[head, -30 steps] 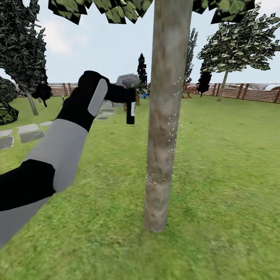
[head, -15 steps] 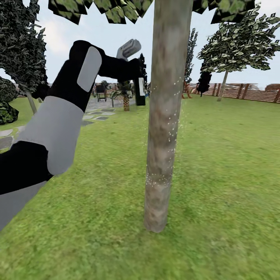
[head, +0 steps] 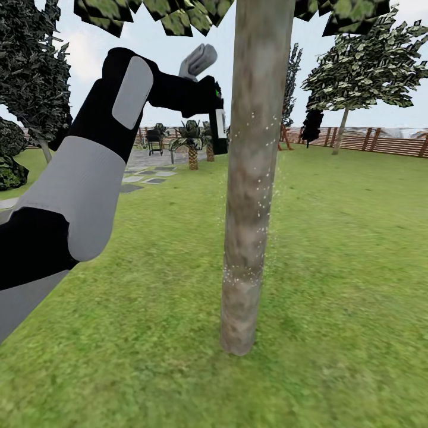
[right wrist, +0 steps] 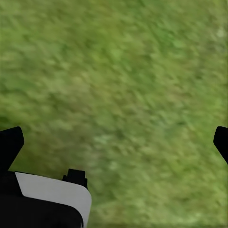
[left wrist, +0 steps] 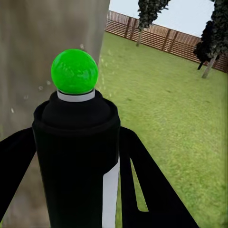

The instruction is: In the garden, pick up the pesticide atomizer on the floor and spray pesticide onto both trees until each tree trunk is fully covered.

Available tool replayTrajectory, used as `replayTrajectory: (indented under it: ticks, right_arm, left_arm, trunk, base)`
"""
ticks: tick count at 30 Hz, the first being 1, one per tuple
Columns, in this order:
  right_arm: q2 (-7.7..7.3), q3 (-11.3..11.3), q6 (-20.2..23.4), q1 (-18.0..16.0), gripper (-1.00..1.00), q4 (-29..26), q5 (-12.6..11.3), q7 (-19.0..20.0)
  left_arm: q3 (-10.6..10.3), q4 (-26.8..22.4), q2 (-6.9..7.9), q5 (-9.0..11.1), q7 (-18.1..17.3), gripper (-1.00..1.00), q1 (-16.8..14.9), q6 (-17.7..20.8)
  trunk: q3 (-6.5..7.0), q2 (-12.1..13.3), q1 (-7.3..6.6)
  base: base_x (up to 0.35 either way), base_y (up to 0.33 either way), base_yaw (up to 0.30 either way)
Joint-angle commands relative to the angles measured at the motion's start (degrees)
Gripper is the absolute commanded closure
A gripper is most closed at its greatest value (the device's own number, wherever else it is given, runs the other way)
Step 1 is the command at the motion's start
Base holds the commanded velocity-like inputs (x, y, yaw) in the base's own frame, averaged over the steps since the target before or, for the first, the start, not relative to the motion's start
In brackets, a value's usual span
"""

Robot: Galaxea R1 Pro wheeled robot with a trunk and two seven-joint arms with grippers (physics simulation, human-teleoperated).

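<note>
Atomizer raised beside the trunk on a fenced lawn

Head view: the lawn (head: 333, 249) runs back to a slatted fence (head: 380, 142); the trunk (head: 249, 178) stands on the grass, white specks (head: 261, 196) dotted over its bark. The left gripper (head: 209, 110) clasps the atomizer (head: 217, 128) just left of the trunk, high up; a pale label strip shows, no readable writing.
Left wrist view: the fingers (left wrist: 147, 190) close around the atomizer (left wrist: 76, 161), its green dot (left wrist: 74, 71) near the trunk (left wrist: 42, 57).
Right wrist view: the right gripper (right wrist: 114, 142) hangs over grass (right wrist: 123, 71), fingertips (right wrist: 9, 142) spread wide, nothing between them.
</note>
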Motion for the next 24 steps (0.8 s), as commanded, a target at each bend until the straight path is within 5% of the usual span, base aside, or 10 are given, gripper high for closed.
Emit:
replayTrajectory:
  ticks: [1,6,17,19,21,24]
  right_arm:
    - [0.00,0.0,0.0,0.0,-1.00,0.0,0.0,0.0]
    - [0.00,0.0,0.0,0.0,-1.00,0.0,0.0,0.0]
    - [0.00,0.0,0.0,0.0,-1.00,0.0,0.0,0.0]
    - [0.00,0.0,0.0,0.0,-1.00,0.0,0.0,0.0]
    - [0.00,0.0,0.0,0.0,-1.00,0.0,0.0,0.0]
    - [0.00,0.0,0.0,0.0,-1.00,0.0,0.0,0.0]
  left_arm:
    - [0.0,0.0,0.00,0.0,0.0,1.00,0.0,0.2]
    - [-0.4,3.2,0.00,0.0,0.0,1.00,0.0,0.5]
    - [-6.2,6.4,0.00,0.0,-0.2,1.00,0.0,0.4]
    - [-7.2,8.1,0.00,0.0,-2.6,1.00,0.0,0.3]
    - [-9.0,9.4,0.00,0.0,-9.2,1.00,0.0,0.1]
    - [-11.3,9.6,0.00,0.0,-11.8,1.00,0.0,0.1]
  trunk:
    - [0.00,0.0,0.00]
    - [0.00,0.0,0.00]
    - [0.00,0.0,0.00]
    - [0.00,0.0,0.00]
    - [0.00,0.0,0.00]
    - [0.00,0.0,0.00]
  base:
    - [0.000,0.000,0.000]
    - [0.000,0.000,0.000]
    - [0.000,0.000,0.000]
    - [0.000,0.000,0.000]
    - [0.000,0.000,0.000]
    - [0.000,0.000,0.000]
